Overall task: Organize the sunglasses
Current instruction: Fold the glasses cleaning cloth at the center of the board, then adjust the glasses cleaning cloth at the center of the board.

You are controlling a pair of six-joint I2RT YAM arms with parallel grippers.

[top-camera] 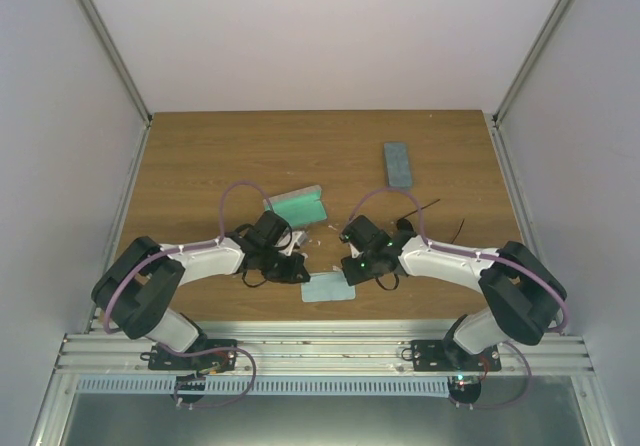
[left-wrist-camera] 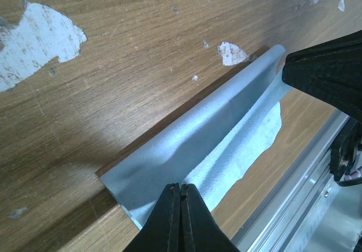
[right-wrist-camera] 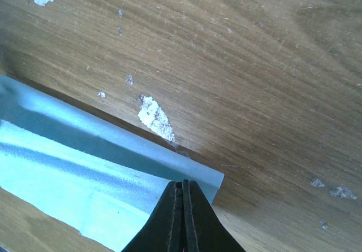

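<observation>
A light-blue cloth (top-camera: 328,288) lies near the table's front edge, with its far edge folded over. My left gripper (left-wrist-camera: 181,187) is shut on the cloth (left-wrist-camera: 215,133) at its left end. My right gripper (right-wrist-camera: 182,183) is shut on the cloth (right-wrist-camera: 85,178) at its right end. In the top view the left gripper (top-camera: 303,271) and the right gripper (top-camera: 352,269) face each other over the cloth. Thin dark wires (top-camera: 432,207) show beside my right arm, likely one pair of sunglasses, mostly hidden. The other pair is not clearly visible.
An open case with green lining (top-camera: 297,206) lies just behind my left gripper. A closed grey case (top-camera: 398,163) lies farther back on the right. The metal rail (left-wrist-camera: 317,167) runs along the table's front edge, close to the cloth.
</observation>
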